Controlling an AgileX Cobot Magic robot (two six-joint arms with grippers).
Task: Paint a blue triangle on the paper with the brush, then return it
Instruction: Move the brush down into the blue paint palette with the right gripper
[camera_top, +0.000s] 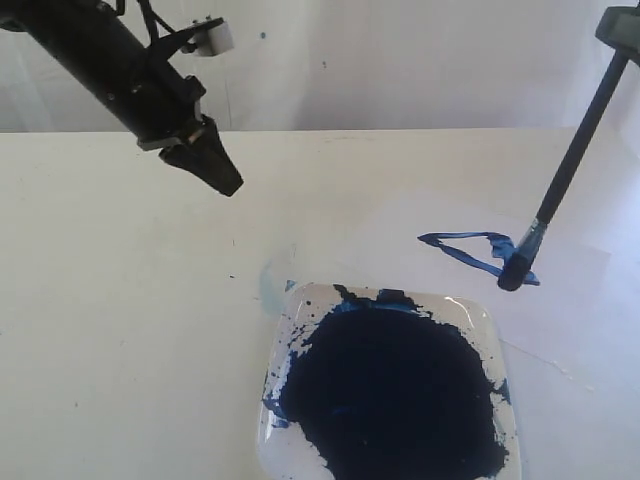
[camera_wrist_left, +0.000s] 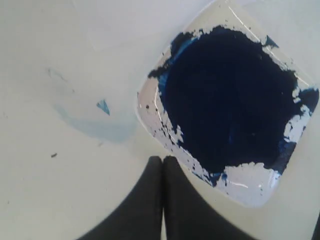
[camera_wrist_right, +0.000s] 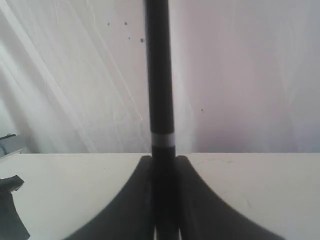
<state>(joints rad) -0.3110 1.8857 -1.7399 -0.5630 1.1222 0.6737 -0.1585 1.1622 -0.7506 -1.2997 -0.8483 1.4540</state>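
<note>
The right gripper (camera_top: 614, 36) is clamped on the upper end of the brush (camera_top: 575, 155), its two jaws pressed against the black handle on either side, as the right wrist view shows plainly. The brush slants down and to the left from there, and its blue-stained tip shows at the wide end of the triangle (camera_top: 468, 250), held in the air above the paper (camera_top: 450, 215). The triangle is a rough bright-blue outline, pointed at its left end, lying on the sheet just behind the right-hand corner of the dish (camera_top: 482, 312). The paper is so pale I can barely pick its edges out from the table (camera_top: 110, 330). The dish stands at the near edge, mostly filled with a dark pool of paint (camera_top: 390, 395), with splashes around its rim. A faint pale-blue smear (camera_top: 270, 285) marks the table just beside the dish's far left corner. The left gripper (camera_top: 222, 180) hangs in the air well to the left of the triangle, jaws shut tight against each other with nothing between them, pointing down towards the smear and dish.
</note>
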